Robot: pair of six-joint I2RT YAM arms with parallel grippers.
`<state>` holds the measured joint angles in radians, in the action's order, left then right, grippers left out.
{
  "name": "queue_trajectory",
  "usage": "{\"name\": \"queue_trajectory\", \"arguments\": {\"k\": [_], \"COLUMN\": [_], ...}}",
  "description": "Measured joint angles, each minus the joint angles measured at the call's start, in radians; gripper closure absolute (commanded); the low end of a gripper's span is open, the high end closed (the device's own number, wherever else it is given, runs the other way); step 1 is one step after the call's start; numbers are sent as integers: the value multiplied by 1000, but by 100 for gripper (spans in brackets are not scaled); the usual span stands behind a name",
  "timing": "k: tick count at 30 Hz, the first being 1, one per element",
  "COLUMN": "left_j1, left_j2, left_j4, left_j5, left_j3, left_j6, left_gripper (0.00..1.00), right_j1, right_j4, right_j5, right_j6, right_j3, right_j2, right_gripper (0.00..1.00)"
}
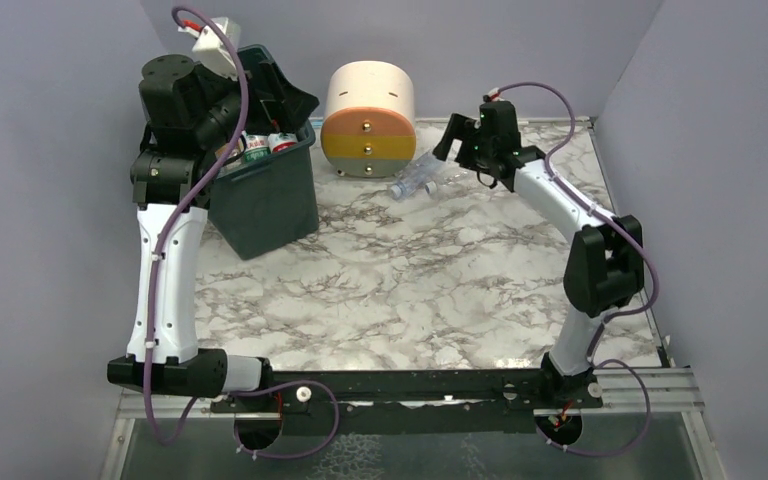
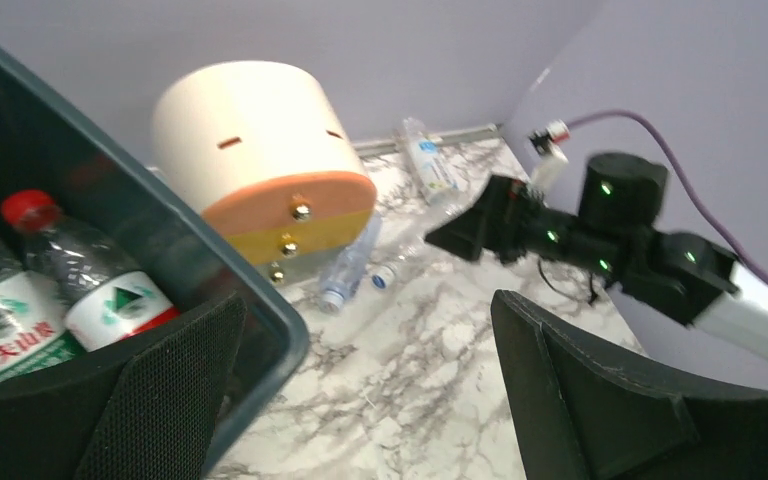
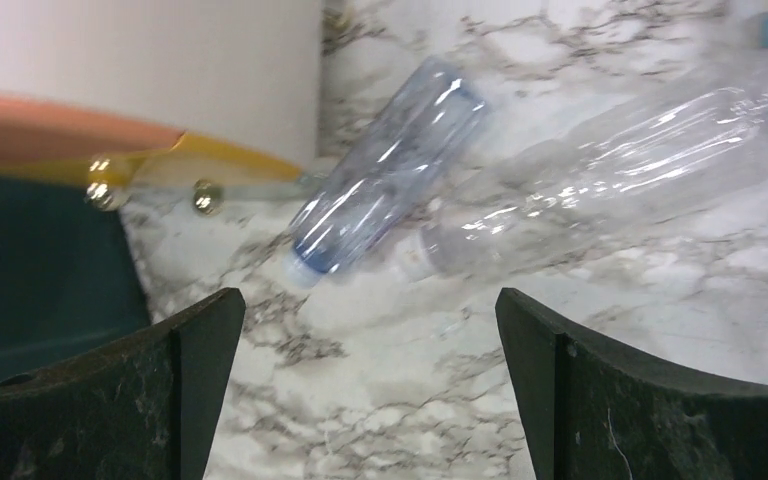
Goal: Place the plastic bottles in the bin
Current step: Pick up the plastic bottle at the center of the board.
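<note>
The dark green bin point(image 1: 265, 205) stands at the back left with several red-labelled bottles point(image 1: 256, 148) inside. In the left wrist view two of them point(image 2: 110, 290) lie below its rim point(image 2: 265, 300). My left gripper point(image 1: 282, 92) hangs over the bin's top, open and empty point(image 2: 370, 390). Two clear bottles point(image 1: 418, 176) lie on the table to the right of the drawer unit. My right gripper point(image 1: 457, 148) is open and empty just above and to the right of them point(image 3: 370, 390), with a blue-tinted bottle point(image 3: 390, 170) and a clear one point(image 3: 610, 190) ahead of its fingers.
The round cream, orange and yellow drawer unit point(image 1: 368, 120) stands at the back centre, right of the bin and touching the clear bottles. Another clear bottle with a blue label point(image 2: 428, 160) lies by the back wall. Purple walls close in the back and sides.
</note>
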<state>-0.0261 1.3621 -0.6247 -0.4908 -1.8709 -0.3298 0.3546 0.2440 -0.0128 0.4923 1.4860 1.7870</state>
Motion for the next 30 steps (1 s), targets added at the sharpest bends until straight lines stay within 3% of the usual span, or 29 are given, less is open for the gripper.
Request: {"name": "queue_trajectory", "arguments": {"k": [5, 15, 30], "left_j1": [-82, -101, -105], "left_j2": [-35, -38, -38], "left_j4": [6, 10, 17], "left_j5": [1, 5, 5], "left_j3": [66, 113, 113], "left_j6": [-3, -2, 9], "left_gripper": [1, 1, 1], "right_j1": [-102, -249, -262], "right_j4": [86, 225, 219], "right_j5": [28, 102, 1], "right_j6": [52, 225, 452], "right_j3": [116, 243, 206], "right_j2": [106, 198, 364], "right_gripper": [0, 0, 0]}}
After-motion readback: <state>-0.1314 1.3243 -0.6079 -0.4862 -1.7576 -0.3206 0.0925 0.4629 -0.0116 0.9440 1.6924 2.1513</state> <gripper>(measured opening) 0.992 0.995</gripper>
